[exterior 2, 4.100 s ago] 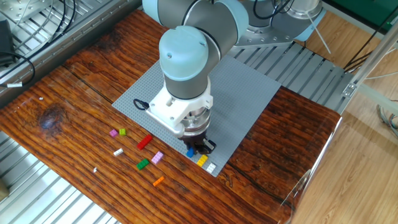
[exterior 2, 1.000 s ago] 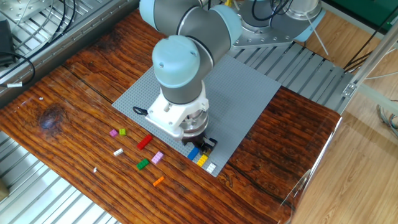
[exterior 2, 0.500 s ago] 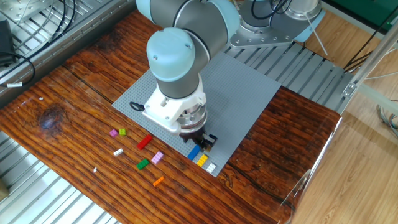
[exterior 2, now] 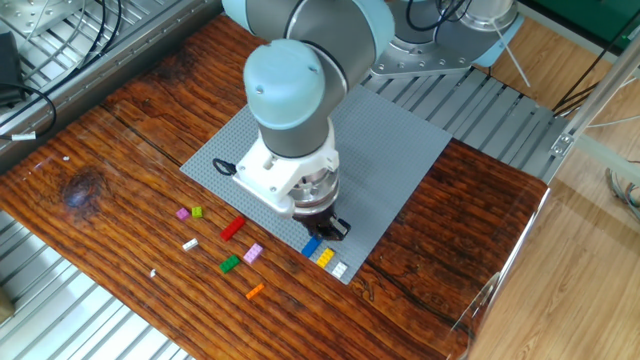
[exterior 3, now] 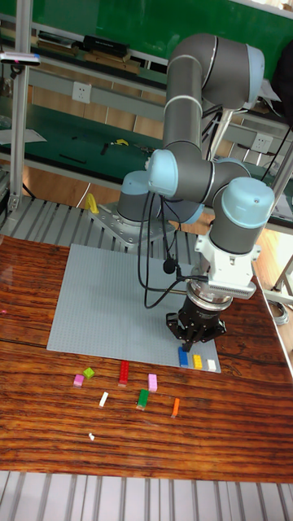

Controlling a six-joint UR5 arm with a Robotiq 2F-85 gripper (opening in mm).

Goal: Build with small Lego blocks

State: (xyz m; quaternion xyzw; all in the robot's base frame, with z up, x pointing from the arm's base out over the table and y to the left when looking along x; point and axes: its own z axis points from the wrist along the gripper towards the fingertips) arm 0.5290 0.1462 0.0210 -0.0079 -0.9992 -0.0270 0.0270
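Lying loose on the brown wooden table (exterior 2: 120,150) at the near edge: an orange block (exterior 2: 255,291), a green block (exterior 2: 230,264), a pink block (exterior 2: 253,253), a white block (exterior 2: 190,244), a red block (exterior 2: 233,229), and a magenta block (exterior 2: 182,213) beside a lime block (exterior 2: 197,211). Stuck in a row on the near corner of the grey baseplate (exterior 2: 390,150): a blue block (exterior 2: 311,247), a yellow block (exterior 2: 325,257) and a pale block (exterior 2: 340,269), with the gripper (exterior 2: 325,230) just above the blue one, too dark to tell if open or closed, nothing seen in it. Farther back, metal slats and a green workbench (exterior 3: 73,122).
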